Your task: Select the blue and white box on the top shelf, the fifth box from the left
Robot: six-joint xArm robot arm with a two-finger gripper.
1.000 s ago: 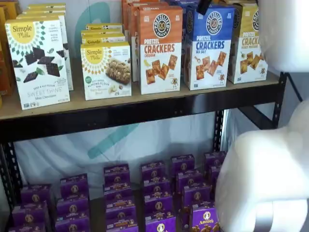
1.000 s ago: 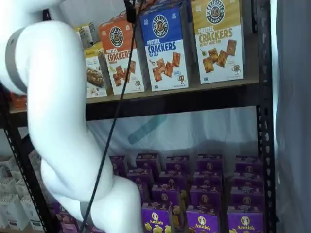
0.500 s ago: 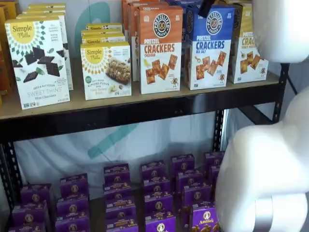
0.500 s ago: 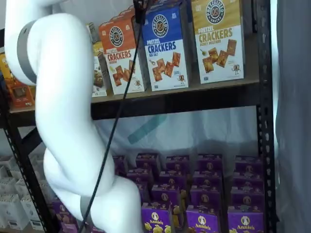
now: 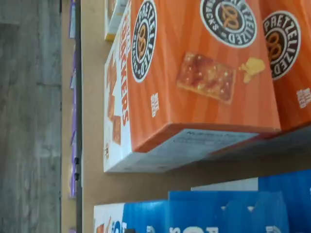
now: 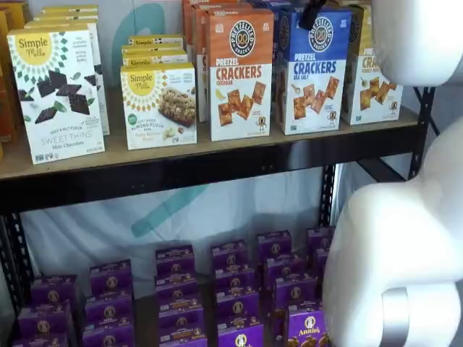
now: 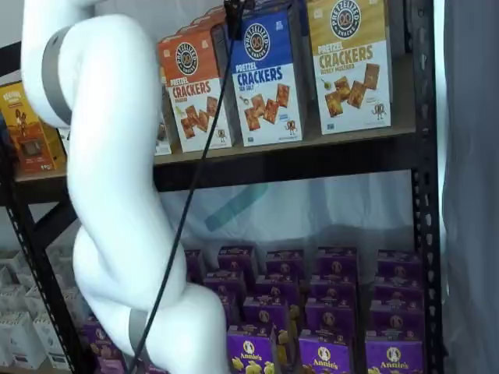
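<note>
On the top shelf (image 6: 217, 155): blue and white box (image 6: 312, 72) stands upright btw the orange Cheddar box (image 6: 240, 72) and the yellow-topped box (image 7: 348, 66), near the shelf's right end.
Change: my white arm (image 7: 109, 195) has swung further right across the shelves vs a sec ago; black tip now at the target's top edge in both shelf views. Means approach nearly lined up, box not yet taken.
Pose: arm reaches up from low; wrist view looks down on orange carton, blue carton beside it.
Fingers (image 6: 313, 13): only a dark tip shows, no gap visible; I judge them fully spread, holding nothing.
Cable (image 7: 195, 179): runs nearly straight in front.
</note>
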